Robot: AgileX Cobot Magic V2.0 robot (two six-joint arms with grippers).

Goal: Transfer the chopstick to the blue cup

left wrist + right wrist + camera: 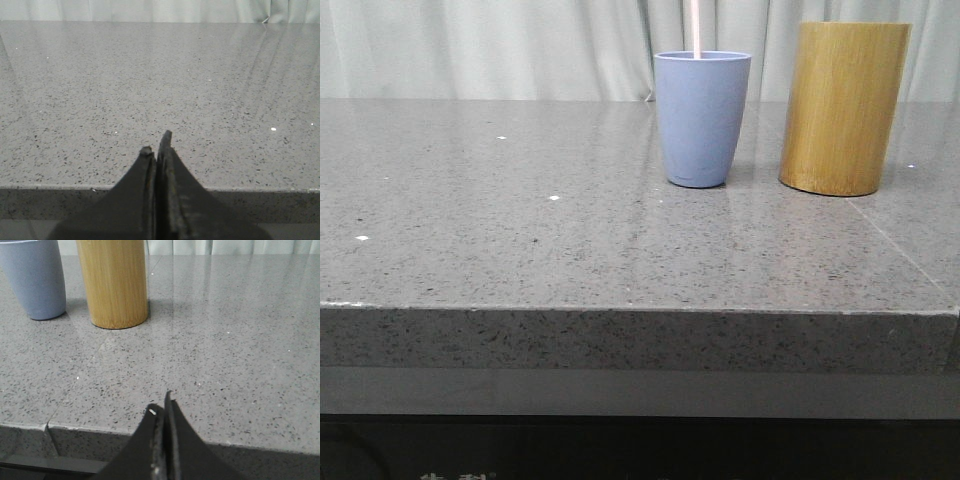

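Observation:
The blue cup (702, 118) stands upright at the back middle of the grey stone table. A thin pale pink chopstick (696, 28) rises out of it and runs off the top of the front view; its lower part is hidden inside the cup. In the right wrist view the blue cup (34, 280) stands beside the bamboo cylinder, far from my right gripper (162, 405), which is shut with nothing in it at the table's near edge. My left gripper (156, 145) is also shut and empty, hovering over the near edge.
A taller yellow-brown bamboo cylinder (843, 107) stands just right of the cup, and shows again as the bamboo cylinder (113, 282). The speckled grey table (520, 240) ends in a thick front edge. White curtains (480, 45) hang behind.

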